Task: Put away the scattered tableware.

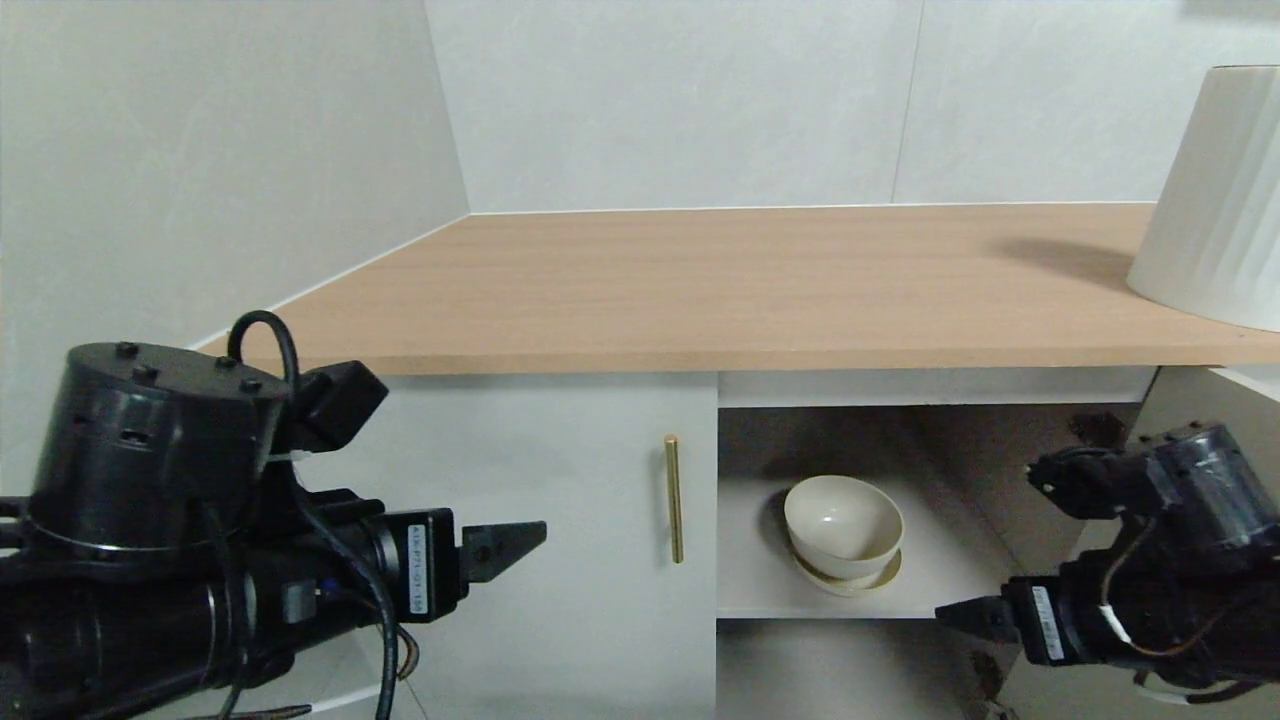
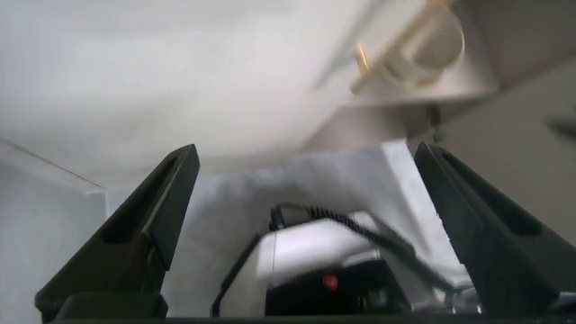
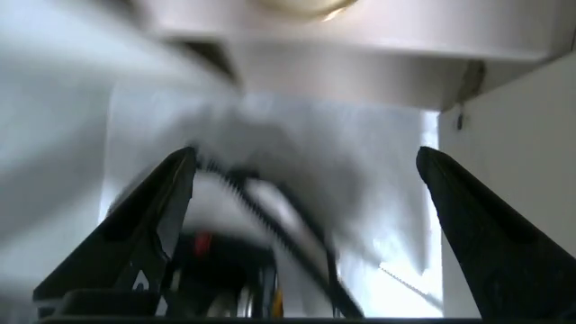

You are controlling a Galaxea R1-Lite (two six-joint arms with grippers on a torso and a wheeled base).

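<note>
jaws: both spread, empty | risk: right arm (image 1: 1160,610) sweep could nudge bowl (image 1: 843,527) off plate (image 1: 880,578) (loosely stacked) on cabinet shelf (image 1: 950,590)

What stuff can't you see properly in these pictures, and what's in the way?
Behind the closed cabinet door: head view, the door hides whatever is inside.
Under the bowl: head view, the bowl covers most of the dish; plate or second bowl, cannot tell.
Lampshade: head view, cut off by the right edge.
Left wrist view: the bowl is too blurred for detail.
</note>
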